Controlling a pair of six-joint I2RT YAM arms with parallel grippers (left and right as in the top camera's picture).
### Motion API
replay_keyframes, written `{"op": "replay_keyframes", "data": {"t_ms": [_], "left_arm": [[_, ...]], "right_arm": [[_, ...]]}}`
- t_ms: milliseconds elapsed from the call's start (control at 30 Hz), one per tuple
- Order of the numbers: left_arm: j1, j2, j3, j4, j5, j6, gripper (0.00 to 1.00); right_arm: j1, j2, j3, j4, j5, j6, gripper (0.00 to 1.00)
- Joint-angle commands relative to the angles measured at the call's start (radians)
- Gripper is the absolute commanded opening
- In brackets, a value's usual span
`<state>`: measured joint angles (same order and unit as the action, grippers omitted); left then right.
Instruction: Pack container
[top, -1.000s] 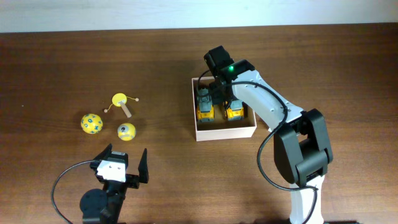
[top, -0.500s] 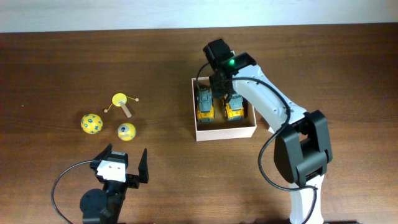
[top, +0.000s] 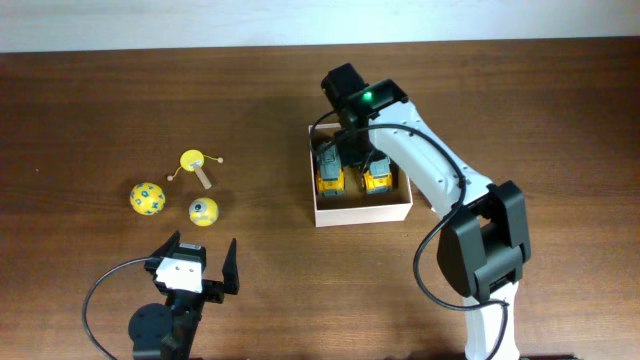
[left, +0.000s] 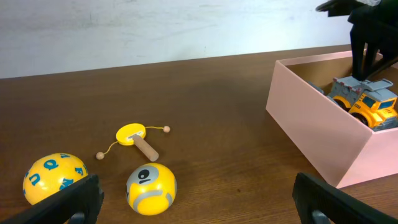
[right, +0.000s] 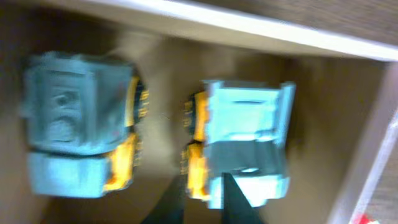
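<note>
A blue-marked yellow ball, a yellow disc toy and a smaller yellow ball are seen on the table. At their 6 o'clock the left claw is spread wide, released. At their 3 o'clock the container is set on the table, with a grey-and-yellow truck and a second truck side by side inside. Over its 12 o'clock end the right claw is drawn nearly together, with nothing grasped.

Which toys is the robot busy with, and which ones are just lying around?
Busy with: container, round-backed truck and boxy truck inside it, right end effector above them.
Lying around outside, maybe packed later: blue-spotted ball, grey-faced ball, stick rattle.
</note>
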<state>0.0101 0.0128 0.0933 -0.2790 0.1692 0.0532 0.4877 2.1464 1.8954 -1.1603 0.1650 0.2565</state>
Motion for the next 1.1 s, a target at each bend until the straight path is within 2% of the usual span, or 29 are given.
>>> {"op": "replay_keyframes", "data": {"t_ms": [0, 133, 500, 1067], "left_arm": [[0.006, -0.008, -0.006, 0.002, 0.01, 0.016, 0.99], [0.006, -0.008, -0.005, 0.002, 0.01, 0.016, 0.99], [0.006, -0.008, -0.006, 0.002, 0.01, 0.016, 0.99], [0.006, -0.008, -0.006, 0.002, 0.01, 0.016, 0.99]], "right_arm": [[0.026, 0.005, 0.023, -0.001, -0.043, 0.006, 0.09], [0.037, 0.005, 0.003, 0.026, -0.043, 0.006, 0.04], [0.024, 0.005, -0.121, 0.163, -0.042, 0.013, 0.04], [-0.02, 0.013, -0.13, 0.208, 0.007, 0.013, 0.06]]}}
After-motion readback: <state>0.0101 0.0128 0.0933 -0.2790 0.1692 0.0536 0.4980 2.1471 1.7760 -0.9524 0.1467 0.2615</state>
